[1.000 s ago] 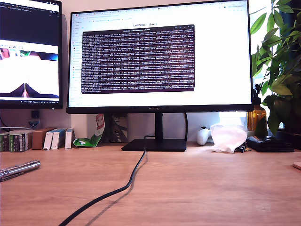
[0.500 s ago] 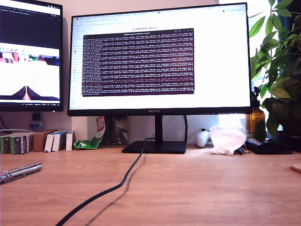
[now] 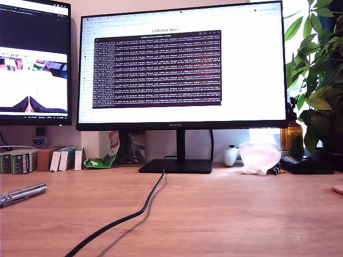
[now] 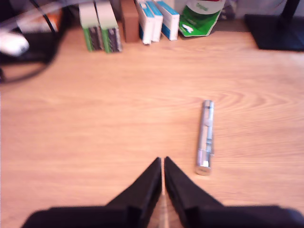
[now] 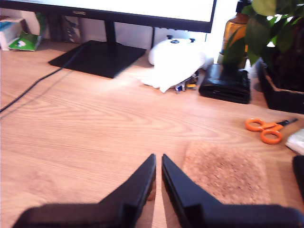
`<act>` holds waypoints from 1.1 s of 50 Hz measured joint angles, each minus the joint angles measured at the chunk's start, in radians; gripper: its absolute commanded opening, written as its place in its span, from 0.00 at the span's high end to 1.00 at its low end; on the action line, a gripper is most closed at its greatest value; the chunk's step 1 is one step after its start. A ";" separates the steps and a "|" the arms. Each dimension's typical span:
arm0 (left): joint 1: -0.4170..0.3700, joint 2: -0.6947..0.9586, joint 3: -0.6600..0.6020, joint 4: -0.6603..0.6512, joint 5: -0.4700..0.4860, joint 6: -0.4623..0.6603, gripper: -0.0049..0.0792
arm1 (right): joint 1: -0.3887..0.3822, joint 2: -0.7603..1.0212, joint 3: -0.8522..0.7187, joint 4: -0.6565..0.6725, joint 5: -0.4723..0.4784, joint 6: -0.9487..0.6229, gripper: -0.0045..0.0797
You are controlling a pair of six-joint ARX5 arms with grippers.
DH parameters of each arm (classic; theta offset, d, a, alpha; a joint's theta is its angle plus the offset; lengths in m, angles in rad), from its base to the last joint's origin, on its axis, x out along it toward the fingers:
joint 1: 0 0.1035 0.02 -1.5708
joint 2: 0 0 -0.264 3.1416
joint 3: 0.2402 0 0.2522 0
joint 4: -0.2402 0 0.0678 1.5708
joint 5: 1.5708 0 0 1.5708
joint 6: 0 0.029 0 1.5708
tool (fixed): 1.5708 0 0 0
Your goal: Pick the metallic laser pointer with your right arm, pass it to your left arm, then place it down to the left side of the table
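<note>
My first gripper hangs above the table with its black fingers pressed nearly tip to tip, nothing between them. Just beside those tips lies the metallic laser pointer, flat on the wood, apart from the gripper, its length running away toward the row of small boxes at the back. My second gripper is likewise drawn together and empty, over bare wood next to a cork mat, with orange scissors farther off and the monitor stand beyond. In the exterior view the pointer sits at that view's left edge, a black cable crossing the middle of the desk; neither arm shows there. Across the last second the pointer keeps the same spot and only the terminal text on the monitor and the camera picture on the left screen change. Judgement: pointer already down at the side, released; task looks at or near its end.
</note>
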 measured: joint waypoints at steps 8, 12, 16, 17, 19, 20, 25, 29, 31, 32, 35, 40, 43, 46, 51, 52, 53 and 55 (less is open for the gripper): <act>0.000 -0.072 -0.009 0.004 -0.006 0.013 0.95 | 0.000 0.000 0.000 -0.005 0.042 0.030 0.96; 0.000 -0.098 -0.026 0.019 -0.016 0.045 0.95 | 0.000 0.000 0.000 -0.005 0.057 0.027 0.96; 0.000 -0.105 -0.027 0.021 -0.021 0.059 0.95 | 0.000 0.000 0.000 -0.005 0.088 0.027 0.96; 0.000 -0.105 -0.027 0.021 -0.021 0.062 0.95 | 0.000 0.000 0.000 -0.005 0.093 0.027 0.96; 0.000 -0.111 -0.027 0.021 -0.022 0.063 0.95 | 0.000 0.000 0.000 -0.005 0.095 0.029 0.96; 0.000 -0.113 -0.027 0.021 -0.022 0.067 0.95 | 0.000 0.000 0.000 -0.005 0.096 0.029 0.96; 0.000 -0.131 -0.027 0.021 -0.034 0.077 0.95 | 0.000 0.000 0.000 -0.003 0.097 0.035 0.96; 0.000 -0.148 -0.028 0.025 -0.046 0.080 0.95 | 0.000 0.000 0.000 0.025 0.112 0.034 0.96; 0.000 -0.148 -0.029 0.031 -0.053 0.086 0.95 | 0.000 0.000 0.000 0.046 0.116 0.031 0.96; 0.000 -0.148 -0.031 0.035 -0.056 0.090 0.95 | 0.000 0.000 0.000 0.056 0.116 0.031 0.96; 0.000 -0.148 -0.034 0.047 -0.060 0.092 0.95 | 0.000 -0.001 0.000 0.065 0.119 0.029 0.96; 0.000 -0.148 -0.036 0.061 -0.061 0.093 0.95 | 0.000 0.000 0.000 0.063 0.119 0.024 0.96; 0.000 -0.148 -0.036 0.062 -0.060 0.093 0.95 | 0.000 0.000 0.000 0.059 0.119 0.024 0.96; 0.000 -0.148 -0.036 0.050 -0.060 0.093 0.95 | 0.000 0.000 0.000 0.041 0.119 0.023 0.96; 0.000 -0.148 -0.036 0.042 -0.060 0.093 0.95 | 0.000 0.000 0.000 0.004 0.119 0.023 0.96; 0.000 -0.148 -0.036 0.042 -0.060 0.093 0.95 | 0.000 0.000 0.000 -0.001 0.119 0.023 0.96; 0.000 -0.148 -0.036 0.042 -0.060 0.093 0.95 | 0.000 0.000 0.000 -0.004 0.119 0.023 0.96; 0.000 -0.148 -0.036 0.042 -0.060 0.093 0.95 | 0.000 0.000 0.000 -0.004 0.119 0.023 0.96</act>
